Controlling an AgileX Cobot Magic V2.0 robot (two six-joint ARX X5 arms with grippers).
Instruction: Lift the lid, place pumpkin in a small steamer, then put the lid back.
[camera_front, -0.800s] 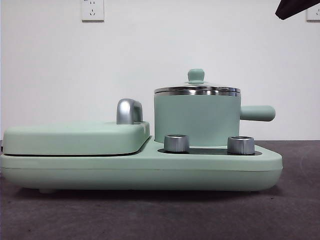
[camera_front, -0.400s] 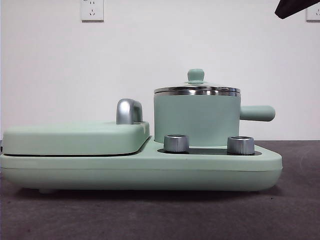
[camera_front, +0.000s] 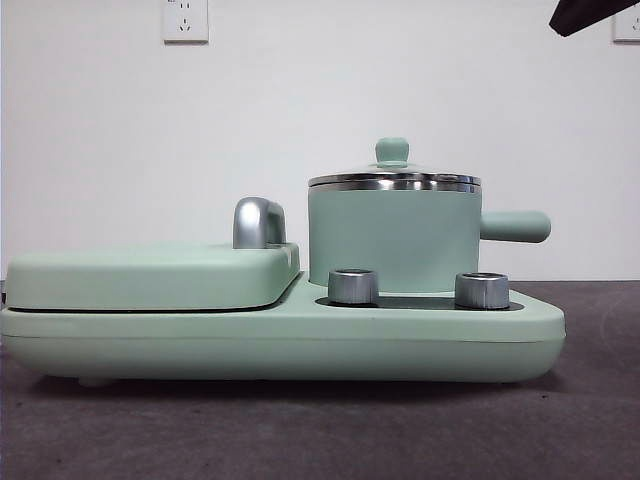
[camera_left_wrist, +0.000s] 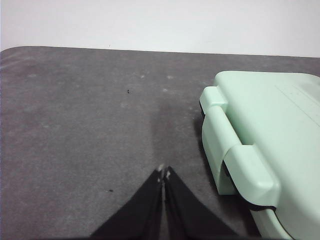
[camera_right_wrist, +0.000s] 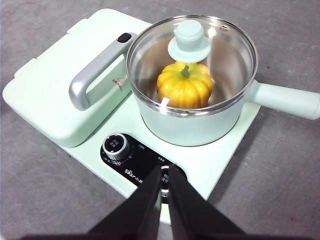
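The small steamer stands on the mint-green appliance base, its side handle sticking out. The glass lid with its mint knob rests on the pot's steel rim. Through the glass I see the yellow pumpkin inside the pot. My right gripper hovers shut above the control panel, apart from the pot. In the front view it shows only as a black tip at the top corner. My left gripper is shut over bare table, beside the griddle's end.
The flat griddle cover with a silver handle fills the appliance's other half. Two silver dials sit in front of the pot. Grey table surrounds the appliance.
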